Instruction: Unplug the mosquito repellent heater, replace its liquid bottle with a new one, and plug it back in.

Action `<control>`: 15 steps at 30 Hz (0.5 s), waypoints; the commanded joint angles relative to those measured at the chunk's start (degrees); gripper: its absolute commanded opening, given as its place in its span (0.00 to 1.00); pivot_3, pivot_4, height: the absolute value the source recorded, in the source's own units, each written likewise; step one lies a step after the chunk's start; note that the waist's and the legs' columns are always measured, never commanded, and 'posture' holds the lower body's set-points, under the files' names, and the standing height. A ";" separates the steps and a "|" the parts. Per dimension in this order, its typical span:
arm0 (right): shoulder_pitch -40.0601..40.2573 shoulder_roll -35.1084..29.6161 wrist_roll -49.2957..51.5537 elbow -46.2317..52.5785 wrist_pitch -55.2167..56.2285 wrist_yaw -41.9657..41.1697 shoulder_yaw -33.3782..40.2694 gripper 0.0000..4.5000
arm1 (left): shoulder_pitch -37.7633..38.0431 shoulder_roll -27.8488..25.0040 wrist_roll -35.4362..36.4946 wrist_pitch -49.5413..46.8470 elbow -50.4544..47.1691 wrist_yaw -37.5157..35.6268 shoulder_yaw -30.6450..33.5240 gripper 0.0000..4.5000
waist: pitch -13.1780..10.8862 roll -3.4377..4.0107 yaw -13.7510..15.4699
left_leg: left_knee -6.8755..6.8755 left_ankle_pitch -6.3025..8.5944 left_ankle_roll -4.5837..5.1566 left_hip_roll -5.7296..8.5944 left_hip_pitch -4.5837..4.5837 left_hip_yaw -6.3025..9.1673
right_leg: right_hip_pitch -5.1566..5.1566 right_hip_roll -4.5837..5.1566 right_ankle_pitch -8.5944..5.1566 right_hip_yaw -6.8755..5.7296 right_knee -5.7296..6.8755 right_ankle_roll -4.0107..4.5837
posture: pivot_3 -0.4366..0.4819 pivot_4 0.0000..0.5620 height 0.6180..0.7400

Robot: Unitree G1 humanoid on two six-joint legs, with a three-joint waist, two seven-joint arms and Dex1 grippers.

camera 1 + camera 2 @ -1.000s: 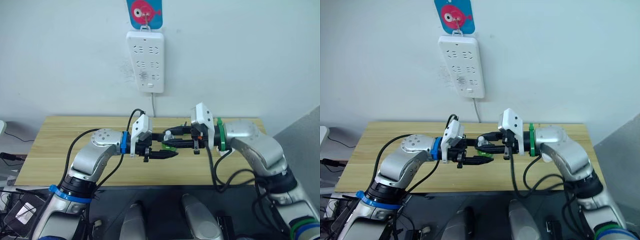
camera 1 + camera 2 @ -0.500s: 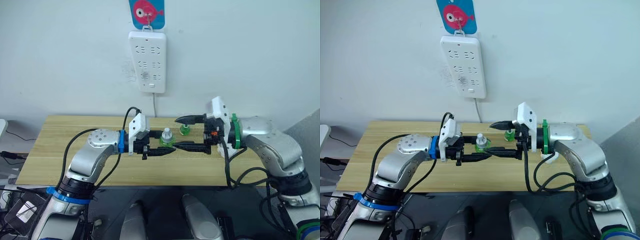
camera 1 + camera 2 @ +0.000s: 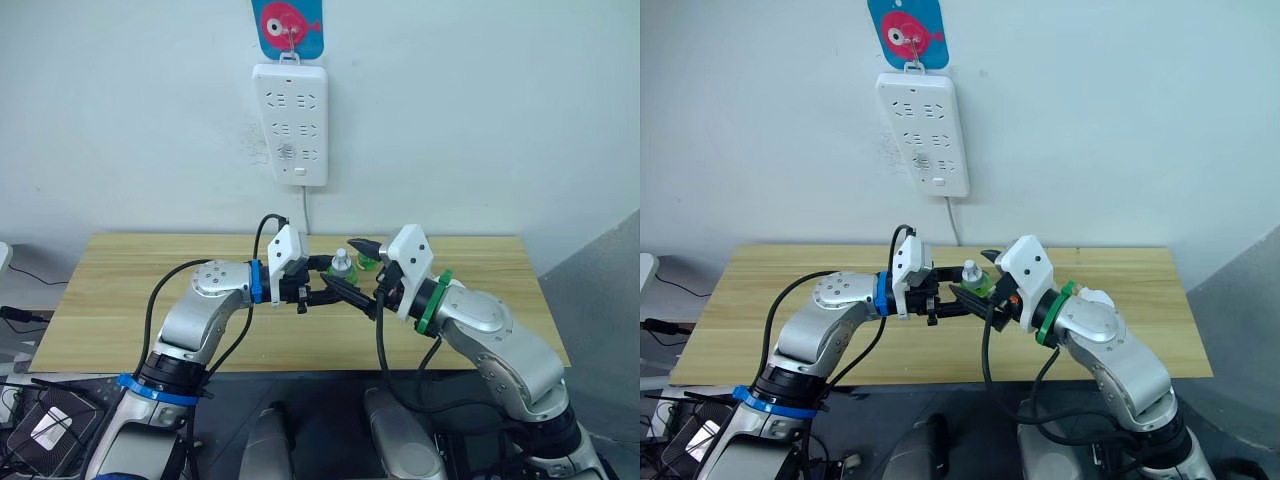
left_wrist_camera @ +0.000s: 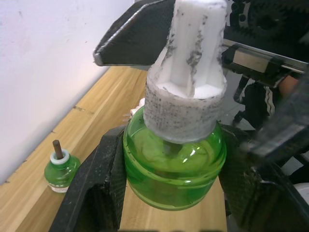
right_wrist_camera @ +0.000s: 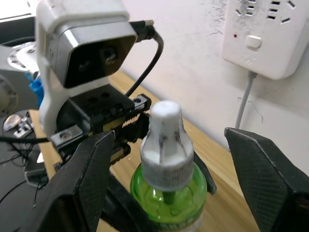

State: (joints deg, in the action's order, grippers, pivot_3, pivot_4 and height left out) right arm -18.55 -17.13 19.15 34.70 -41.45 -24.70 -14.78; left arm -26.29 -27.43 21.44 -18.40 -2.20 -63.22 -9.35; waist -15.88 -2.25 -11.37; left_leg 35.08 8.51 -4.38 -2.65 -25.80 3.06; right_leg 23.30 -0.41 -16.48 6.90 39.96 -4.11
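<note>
Above the wooden table's back edge, I'm gripping the capped green bottle in my left gripper while my right gripper's spread fingers are straddling its white cap, risking a cocked, slipping pinch.

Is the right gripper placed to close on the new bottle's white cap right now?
Probably yes: the right gripper is open with a finger either side of the white cap, while the left gripper holds the new bottle.

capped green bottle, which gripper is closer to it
Left. The left gripper is shut on the new capped bottle, fingers against its sides. The right gripper is open around the white cap, not touching.
</note>
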 commanded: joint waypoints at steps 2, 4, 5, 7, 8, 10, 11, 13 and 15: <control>0.58 -1.06 0.70 1.83 2.26 -2.06 0.05 0.48 | -0.04 -0.12 0.36 0.85 -1.68 -0.72 0.00 0.51 | 0.00 0.00 0.03 | -0.01 0.00 0.00 0.00 0.00 0.02 | 0.00 0.00 0.00 -0.02 0.00 0.00 | 0.19 0.37 1.00; 0.84 -2.48 1.55 1.57 2.53 -4.56 -0.52 0.31 | 0.31 -0.28 1.01 0.20 -2.35 -1.09 0.13 0.51 | 0.00 0.00 0.05 | -0.02 0.00 0.00 -0.01 0.00 0.03 | 0.00 0.00 0.00 -0.03 0.00 0.00 | 0.20 0.37 1.00; 0.86 -3.21 2.12 1.06 2.73 -6.23 -0.72 0.23 | 0.54 -0.47 1.67 -0.54 -2.93 -1.54 0.18 0.51 | 0.00 0.01 0.04 | -0.02 0.00 0.00 -0.01 0.00 0.03 | 0.00 -0.01 0.00 -0.03 0.00 0.00 | 0.20 0.37 1.00; 0.40 -5.39 2.31 -1.61 5.07 -10.87 -1.36 0.22 | 1.13 -1.21 2.26 -1.20 -4.16 -2.96 -0.06 0.51 | 0.00 0.00 0.03 | -0.01 0.00 0.00 -0.01 0.00 0.02 | 0.00 0.00 0.00 -0.02 0.00 0.00 | 0.20 0.37 1.00; -0.16 -6.48 2.04 -3.30 6.57 -13.17 -1.72 0.22 | 1.32 -1.51 2.18 -0.93 -4.52 -3.54 -0.20 0.51 | 0.00 0.00 0.02 | -0.02 0.00 0.00 -0.01 0.01 0.02 | 0.00 0.00 0.00 -0.03 0.00 0.00 | 0.21 0.37 1.00; -3.21 -8.42 2.12 -9.32 10.86 -20.02 -2.12 0.22 | 1.61 -2.37 2.24 -0.56 -5.21 -5.06 -0.52 0.51 | 0.00 0.00 -0.03 | -0.01 0.00 0.00 -0.01 0.03 0.01 | -0.01 -0.01 -0.01 -0.02 0.00 -0.01 | 0.21 0.37 1.00; -5.77 -9.39 2.00 -13.72 13.89 -24.67 -2.47 0.22 | 1.60 -2.92 2.06 0.04 -5.35 -5.92 -0.77 0.51 | 0.00 0.00 -0.13 | 0.00 -0.01 0.01 -0.01 0.03 -0.01 | -0.01 -0.01 -0.01 -0.01 0.01 -0.01 | 0.21 0.38 1.00; -11.70 -11.63 1.51 -22.25 20.14 -35.49 -4.00 0.22 | 1.75 -4.41 0.99 2.45 -5.38 -8.14 -1.72 0.51 | 0.00 0.00 -0.35 | 0.02 -0.05 0.08 0.00 0.06 -0.08 | -0.02 -0.01 -0.01 0.04 -0.01 -0.04 | 0.23 0.38 1.00; -15.57 -13.67 2.83 -24.82 18.66 -41.96 -5.42 0.22 | 1.96 -5.27 0.04 4.44 -5.27 -9.45 -2.41 0.51 | 0.00 0.00 -0.36 | 0.02 -0.10 0.17 -0.01 0.09 -0.10 | -0.05 -0.01 0.00 0.04 -0.02 -0.09 | 0.23 0.37 1.00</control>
State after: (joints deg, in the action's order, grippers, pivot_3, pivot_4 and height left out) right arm -33.63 -29.07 21.84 11.81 -23.10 -61.73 -19.66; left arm -24.11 -32.21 20.86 -16.47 -4.12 -70.23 -11.67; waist -15.88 -2.25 -11.72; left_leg 35.10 8.40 -4.22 -2.66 -25.71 2.97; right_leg 23.25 -0.42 -16.48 6.93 39.95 -4.20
